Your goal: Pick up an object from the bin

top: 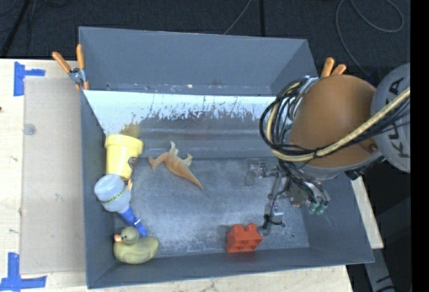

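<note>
Red studded brick (242,238) looks rigid and light, grip its flat sides; end effector (275,218) just beside it, can't tell if open

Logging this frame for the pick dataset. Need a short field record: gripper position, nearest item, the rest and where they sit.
bin: grey metal bin
gripper: gripper, low over the front right of the floor
nearest item: red toy brick, just front-left of the gripper, by the front wall
contact with brick: cannot tell
middle: tan toy dinosaur, lying alone
left wall: yellow cup, with a pale blue toy just in front of it
front left corner: yellow rubber duck
</note>
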### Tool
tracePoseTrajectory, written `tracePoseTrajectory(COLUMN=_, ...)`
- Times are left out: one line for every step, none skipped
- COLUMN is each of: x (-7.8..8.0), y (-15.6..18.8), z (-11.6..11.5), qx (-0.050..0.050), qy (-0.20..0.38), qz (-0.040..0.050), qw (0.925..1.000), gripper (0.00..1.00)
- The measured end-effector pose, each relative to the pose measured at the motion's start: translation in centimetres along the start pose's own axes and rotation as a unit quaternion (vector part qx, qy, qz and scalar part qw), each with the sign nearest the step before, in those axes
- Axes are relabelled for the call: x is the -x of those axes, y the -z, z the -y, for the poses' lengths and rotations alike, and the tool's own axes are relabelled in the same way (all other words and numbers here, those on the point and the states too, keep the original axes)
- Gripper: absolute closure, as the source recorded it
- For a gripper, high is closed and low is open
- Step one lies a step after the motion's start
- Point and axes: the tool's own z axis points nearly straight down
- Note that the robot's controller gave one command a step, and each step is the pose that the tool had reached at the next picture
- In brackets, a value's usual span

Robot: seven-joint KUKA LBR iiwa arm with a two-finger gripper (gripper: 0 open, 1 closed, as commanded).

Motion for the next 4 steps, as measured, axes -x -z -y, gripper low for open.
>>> tracePoseTrajectory(x=-0.7, y=-5.0, z=-0.8, qx=0.001, qy=-0.027, qz=-0.0012, qw=0.9996, gripper=0.00)
tracePoseTrajectory(x=-1.0, y=-7.3, z=-1.2, qx=0.000, qy=-0.063, qz=-0.0037, qw=0.9980, gripper=0.00)
tracePoseTrajectory(x=-0.1, y=-11.2, z=0.4, qx=0.001, qy=0.076, qz=-0.0004, qw=0.9971, gripper=0.00)
tracePoseTrajectory(x=0.2, y=-12.4, z=1.0, qx=0.001, qy=0.104, qz=-0.0009, qw=0.9946, gripper=0.00)
